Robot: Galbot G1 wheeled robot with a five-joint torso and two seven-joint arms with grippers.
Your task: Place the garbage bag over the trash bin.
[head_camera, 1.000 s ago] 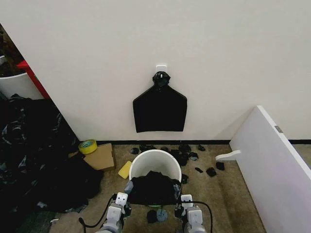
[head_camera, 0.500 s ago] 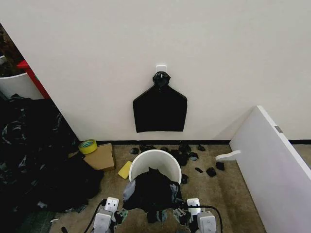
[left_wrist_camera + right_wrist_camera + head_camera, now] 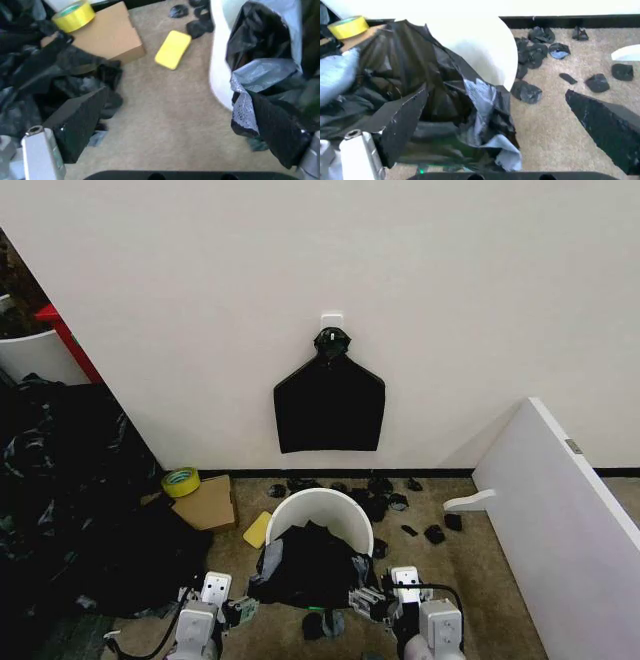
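Note:
The cream-white trash bin [image 3: 322, 508] stands on the carpet in front of the wall. The black garbage bag [image 3: 308, 568] lies crumpled over its near rim and partly inside it, hanging down the front. My left gripper [image 3: 238, 610] is low at the bag's left side and open, with the bag [image 3: 260, 56] and the bin [image 3: 220, 75] beside one finger [image 3: 277, 131]. At the bag's right side sits my right gripper [image 3: 368, 604], also open. In the right wrist view its gripper [image 3: 496, 90] faces the bag [image 3: 420, 75] and the bin [image 3: 480, 48].
Another black bag [image 3: 330, 405] hangs from a wall hook. A heap of black plastic [image 3: 70, 500] fills the left. A cardboard box [image 3: 205, 502], yellow tape roll [image 3: 180, 480] and yellow sponge [image 3: 257, 530] lie left of the bin. Black scraps [image 3: 400, 500] and a white panel [image 3: 560, 530] are on the right.
Both grippers have let go of the bag and moved up. The bag has slumped over the bin's near rim.

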